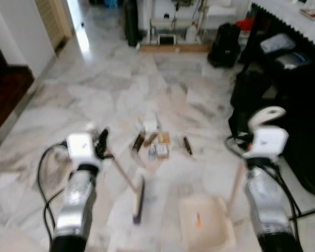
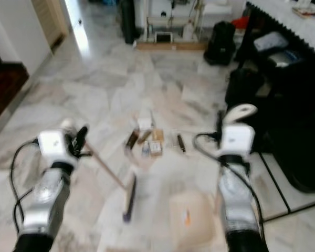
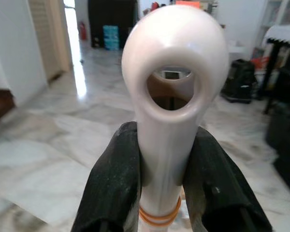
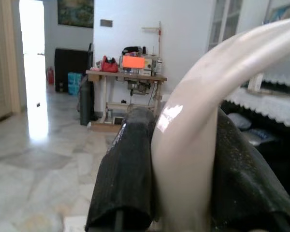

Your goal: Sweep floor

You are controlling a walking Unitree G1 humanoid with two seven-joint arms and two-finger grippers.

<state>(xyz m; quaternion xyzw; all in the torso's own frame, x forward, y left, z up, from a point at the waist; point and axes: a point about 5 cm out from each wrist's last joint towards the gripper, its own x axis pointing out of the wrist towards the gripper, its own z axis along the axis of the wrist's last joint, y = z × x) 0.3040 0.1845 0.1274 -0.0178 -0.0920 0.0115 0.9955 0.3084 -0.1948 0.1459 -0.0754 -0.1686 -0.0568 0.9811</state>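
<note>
Marble floor (image 1: 94,89) held scattered litter (image 1: 158,143) just ahead of the broom head (image 1: 139,198) and dustpan (image 1: 205,220). Left gripper (image 3: 166,169) pinched the broom handle (image 3: 171,96), which slanted down toward the right; right gripper (image 4: 183,159) clamped the dustpan handle (image 4: 222,77).

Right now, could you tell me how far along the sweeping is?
Tools are in hand: left gripper shut on the broom, right gripper on the dustpan handle. Left: the litter lies unswept on the floor, ahead of both.
</note>
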